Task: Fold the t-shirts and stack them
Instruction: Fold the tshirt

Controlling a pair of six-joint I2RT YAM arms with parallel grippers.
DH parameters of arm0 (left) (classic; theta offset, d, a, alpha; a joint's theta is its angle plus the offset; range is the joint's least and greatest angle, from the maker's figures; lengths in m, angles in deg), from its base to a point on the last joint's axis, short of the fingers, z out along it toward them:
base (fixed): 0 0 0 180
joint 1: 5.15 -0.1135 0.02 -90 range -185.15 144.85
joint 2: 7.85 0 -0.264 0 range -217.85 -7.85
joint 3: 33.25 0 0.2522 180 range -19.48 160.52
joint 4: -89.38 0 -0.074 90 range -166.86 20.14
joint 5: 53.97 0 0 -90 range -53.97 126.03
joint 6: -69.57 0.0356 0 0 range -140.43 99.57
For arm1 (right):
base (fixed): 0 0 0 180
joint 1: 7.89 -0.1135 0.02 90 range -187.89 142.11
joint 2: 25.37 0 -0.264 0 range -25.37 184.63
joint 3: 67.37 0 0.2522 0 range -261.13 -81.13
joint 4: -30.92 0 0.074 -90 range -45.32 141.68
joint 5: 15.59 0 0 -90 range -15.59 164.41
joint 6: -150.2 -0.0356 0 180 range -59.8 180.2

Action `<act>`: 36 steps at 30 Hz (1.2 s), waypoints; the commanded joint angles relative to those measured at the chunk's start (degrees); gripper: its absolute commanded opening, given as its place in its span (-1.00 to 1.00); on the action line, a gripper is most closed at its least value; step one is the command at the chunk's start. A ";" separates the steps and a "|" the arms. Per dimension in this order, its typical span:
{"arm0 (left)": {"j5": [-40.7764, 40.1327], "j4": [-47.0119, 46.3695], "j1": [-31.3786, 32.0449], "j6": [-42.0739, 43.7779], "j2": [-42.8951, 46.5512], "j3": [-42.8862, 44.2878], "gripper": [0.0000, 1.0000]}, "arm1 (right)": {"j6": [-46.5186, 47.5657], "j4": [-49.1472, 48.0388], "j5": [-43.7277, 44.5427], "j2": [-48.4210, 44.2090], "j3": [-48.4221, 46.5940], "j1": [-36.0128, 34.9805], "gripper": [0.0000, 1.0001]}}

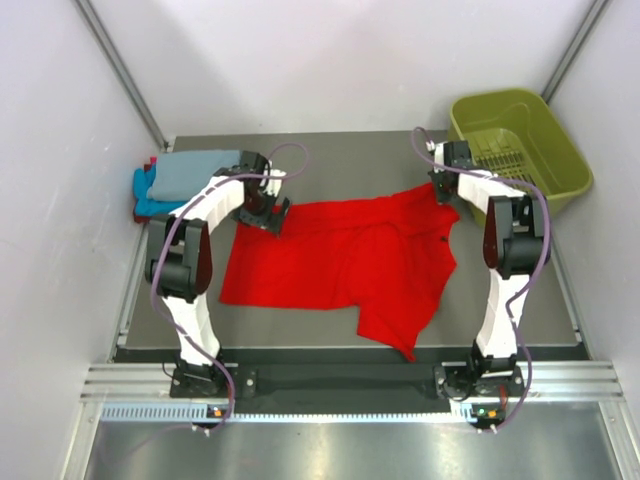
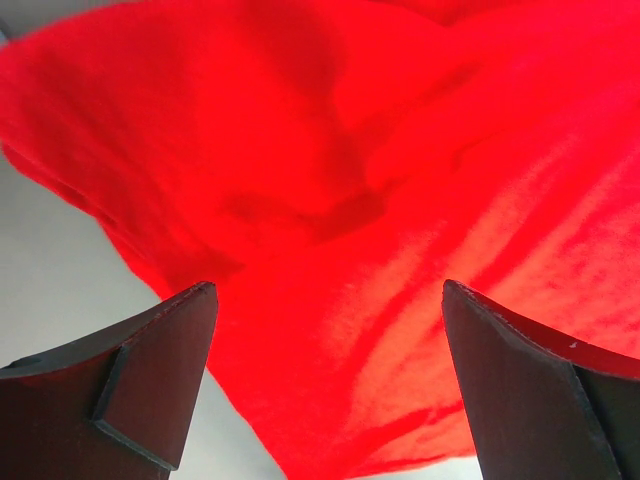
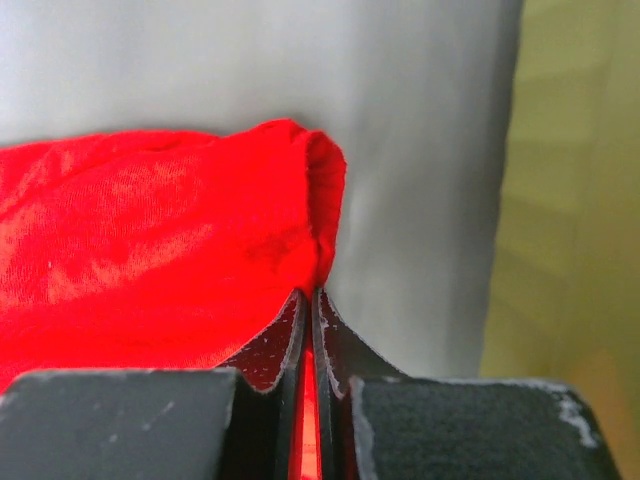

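Observation:
A bright red t-shirt [image 1: 340, 255] lies spread and rumpled across the middle of the dark table. My right gripper [image 3: 315, 293] is shut on its far right corner, with red cloth [image 3: 170, 250] pinched between the jaws. My left gripper [image 2: 330, 300] hovers open over the shirt's far left corner, red cloth [image 2: 330, 200] below and between its wide-apart fingers. In the top view the left gripper [image 1: 272, 216] is at the shirt's top left edge and the right gripper [image 1: 443, 188] at its top right. Folded grey-blue [image 1: 195, 172] and turquoise t-shirts [image 1: 146, 190] are stacked at the far left.
An olive-green plastic basket [image 1: 520, 150] stands at the far right corner, close beside the right arm, and shows as a green wall [image 3: 570, 200] in the right wrist view. White walls enclose the table on three sides.

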State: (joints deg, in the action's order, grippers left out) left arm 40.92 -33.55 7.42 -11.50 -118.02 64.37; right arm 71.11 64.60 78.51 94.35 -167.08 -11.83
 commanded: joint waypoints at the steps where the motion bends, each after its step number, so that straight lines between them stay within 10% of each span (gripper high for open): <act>1: -2.25 -1.74 0.08 0.92 -2.23 4.11 0.97 | 0.95 -1.99 3.20 1.83 -3.43 0.78 -1.00; 22: -10.68 -4.11 -1.85 2.59 -12.96 17.22 0.98 | 1.12 -0.94 1.35 -0.63 -1.50 -0.54 -0.67; 36: -5.51 -2.09 -6.95 3.81 -11.03 14.32 0.54 | 0.95 -0.85 1.09 -0.37 -1.50 -1.06 -0.51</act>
State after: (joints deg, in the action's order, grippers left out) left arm 31.65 -36.00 0.12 -8.37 -131.22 78.55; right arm 72.16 63.97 80.19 96.04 -169.25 -12.25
